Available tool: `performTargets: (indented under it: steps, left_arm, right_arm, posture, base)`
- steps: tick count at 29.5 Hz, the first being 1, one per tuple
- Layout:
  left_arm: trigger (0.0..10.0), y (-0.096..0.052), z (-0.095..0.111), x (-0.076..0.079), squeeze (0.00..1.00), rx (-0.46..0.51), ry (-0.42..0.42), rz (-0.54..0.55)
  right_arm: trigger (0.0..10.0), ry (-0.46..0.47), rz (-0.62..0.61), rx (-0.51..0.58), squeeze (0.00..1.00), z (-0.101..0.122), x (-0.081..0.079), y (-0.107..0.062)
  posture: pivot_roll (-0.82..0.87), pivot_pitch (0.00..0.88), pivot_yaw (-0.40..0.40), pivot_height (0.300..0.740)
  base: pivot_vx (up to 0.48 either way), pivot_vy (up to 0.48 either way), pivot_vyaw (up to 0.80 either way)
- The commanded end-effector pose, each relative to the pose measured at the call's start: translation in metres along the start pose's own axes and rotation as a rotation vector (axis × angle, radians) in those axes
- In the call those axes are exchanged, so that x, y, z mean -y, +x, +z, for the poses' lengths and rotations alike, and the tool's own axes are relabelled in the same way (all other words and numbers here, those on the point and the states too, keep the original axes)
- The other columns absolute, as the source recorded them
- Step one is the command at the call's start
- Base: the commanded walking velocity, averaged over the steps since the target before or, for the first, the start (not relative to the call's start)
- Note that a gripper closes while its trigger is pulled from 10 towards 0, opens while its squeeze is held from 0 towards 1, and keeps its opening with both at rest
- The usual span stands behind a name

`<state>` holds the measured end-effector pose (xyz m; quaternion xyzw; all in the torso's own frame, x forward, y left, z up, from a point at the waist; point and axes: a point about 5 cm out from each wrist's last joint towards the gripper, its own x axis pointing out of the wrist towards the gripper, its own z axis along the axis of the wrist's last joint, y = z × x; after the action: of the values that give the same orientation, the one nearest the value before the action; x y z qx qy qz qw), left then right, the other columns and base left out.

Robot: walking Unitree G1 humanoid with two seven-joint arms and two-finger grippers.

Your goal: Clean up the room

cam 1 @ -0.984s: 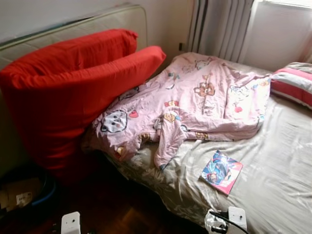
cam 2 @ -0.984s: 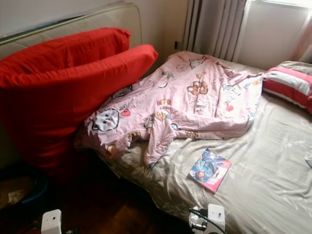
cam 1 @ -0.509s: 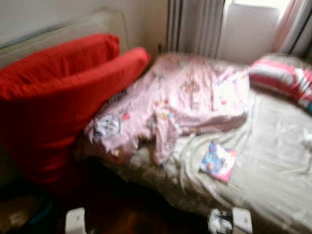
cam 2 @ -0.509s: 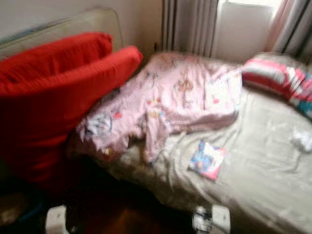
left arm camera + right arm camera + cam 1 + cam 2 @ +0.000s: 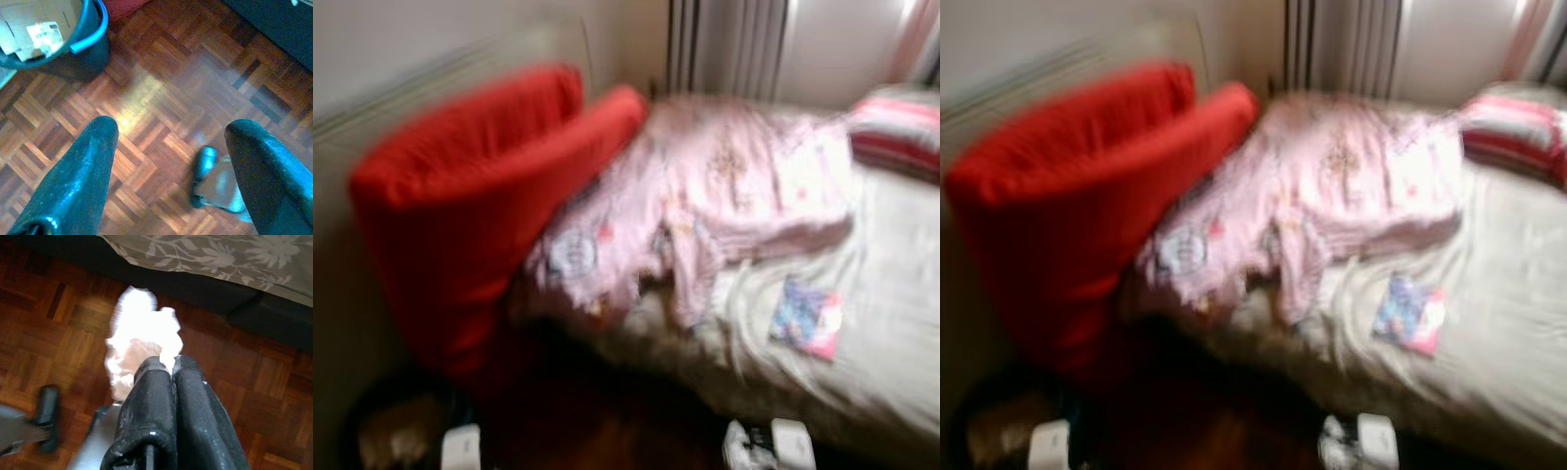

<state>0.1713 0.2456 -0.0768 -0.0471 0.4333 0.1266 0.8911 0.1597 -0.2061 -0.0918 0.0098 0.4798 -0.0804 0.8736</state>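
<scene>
My right gripper (image 5: 166, 366) hangs low over the parquet floor beside the bed's edge, shut on a crumpled white paper wad (image 5: 139, 333). Above bare parquet, my left gripper (image 5: 171, 129) is open with nothing between its fingers. A dark blue bucket (image 5: 83, 46) holding cardboard scraps stands on the floor beyond it. On the bed (image 5: 891, 255) lie a rumpled pink cartoon blanket (image 5: 724, 186), a colourful book (image 5: 808, 318) and a red-and-white striped pillow (image 5: 896, 132). The head views are blurred.
One big folded red cushion leans against a mattress standing along the left wall. Curtains (image 5: 729, 44) hang behind the bed. The bucket (image 5: 391, 431) shows dimly at the lower left. Dark parquet (image 5: 161, 83) runs between the cushion and the bed.
The whole picture has shifted sideways and blurred, so the camera is turning. The blanket, book and cushion lie where they were.
</scene>
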Motion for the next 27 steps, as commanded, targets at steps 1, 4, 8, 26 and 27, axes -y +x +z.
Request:
performTargets:
  steps: [1,4,8,26,27]
  left_arm:
    - [10.0,-0.0012,-0.0016,-0.0091,0.00,-0.014,0.022,0.022]
    - [10.0,-0.0013,-0.0019,-0.0090,0.00,-0.014,0.020,0.023]
    - [10.0,-0.0014,-0.0022,-0.0087,0.00,-0.014,0.018,0.023]
    - [10.0,-0.0009,-0.0002,-0.0086,0.00,-0.008,0.010,0.032]
    - [10.0,-0.0008,-0.0001,-0.0086,0.00,-0.008,0.010,0.032]
  right_arm:
    - [10.0,-0.008,0.055,0.026,0.00,0.0086,-0.0171,0.0016]
    - [10.0,-0.002,0.059,0.024,0.00,0.0088,-0.0189,0.0017]
    - [10.0,0.012,0.056,0.018,0.00,0.0085,-0.0190,0.0018]
    - [10.0,0.000,0.077,0.053,0.00,0.0178,-0.0222,0.0027]
    - [10.0,0.001,0.077,0.053,0.00,0.0180,-0.0223,0.0027]
  posture:
    - [0.06,0.000,0.037,0.740]
    - [0.07,0.000,0.031,0.740]
    - [0.07,0.000,0.026,0.740]
    - [0.09,0.000,0.020,0.740]
    - [0.09,0.000,0.020,0.740]
  base:
    - [0.000,0.480,0.80]
    - [0.000,0.480,0.53]
    - [0.000,0.480,0.00]
    - [0.000,0.480,0.26]
    - [0.000,0.480,0.80]
